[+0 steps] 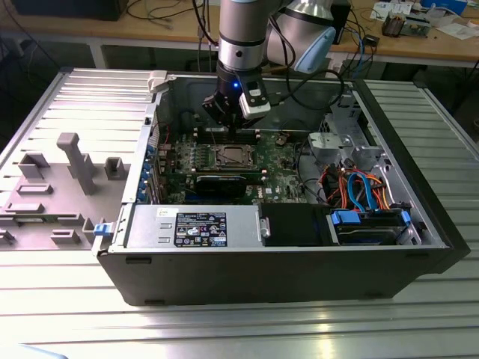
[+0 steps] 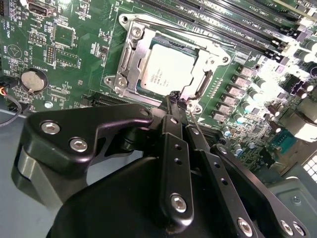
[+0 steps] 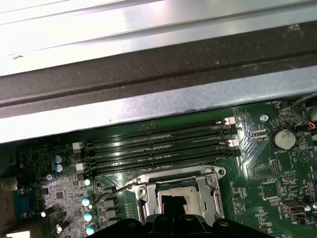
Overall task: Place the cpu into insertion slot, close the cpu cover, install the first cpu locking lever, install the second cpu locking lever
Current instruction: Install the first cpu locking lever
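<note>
Silvery-tan cpu (image 2: 166, 69) already sits in the insertion slot (image 2: 130, 49) under the closed cpu cover (image 2: 210, 54), so the empty, clenched gripper (image 2: 174, 99) is likely on a locking-lever step, needing precise hooking.

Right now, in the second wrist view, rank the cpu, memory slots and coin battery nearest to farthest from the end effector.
1. cpu, seated on the board right by the end effector tip.
2. memory slots, just beyond the cpu.
3. coin battery, far off to the side, near the board's edge.
</note>
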Controlling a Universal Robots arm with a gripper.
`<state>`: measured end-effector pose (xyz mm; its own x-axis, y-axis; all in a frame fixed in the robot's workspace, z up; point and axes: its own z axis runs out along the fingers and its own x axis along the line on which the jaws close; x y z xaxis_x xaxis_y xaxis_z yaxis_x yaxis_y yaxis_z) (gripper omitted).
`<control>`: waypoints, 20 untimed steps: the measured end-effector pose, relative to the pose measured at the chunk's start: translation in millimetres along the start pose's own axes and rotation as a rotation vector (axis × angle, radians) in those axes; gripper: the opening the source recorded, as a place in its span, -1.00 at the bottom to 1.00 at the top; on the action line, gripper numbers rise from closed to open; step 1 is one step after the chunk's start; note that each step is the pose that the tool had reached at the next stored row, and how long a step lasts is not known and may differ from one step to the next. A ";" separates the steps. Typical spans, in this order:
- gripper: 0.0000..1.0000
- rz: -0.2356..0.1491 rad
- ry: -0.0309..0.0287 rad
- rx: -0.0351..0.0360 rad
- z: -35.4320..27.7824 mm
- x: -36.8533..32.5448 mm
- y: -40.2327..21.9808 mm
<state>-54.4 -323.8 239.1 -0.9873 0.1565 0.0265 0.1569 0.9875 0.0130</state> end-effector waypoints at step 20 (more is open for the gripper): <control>-0.79 -0.053 0.0007 0.0014 0.0 0.0 0.0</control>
<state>-54.4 -323.8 239.1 -0.9942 0.1040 0.0265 0.1044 0.9944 0.0130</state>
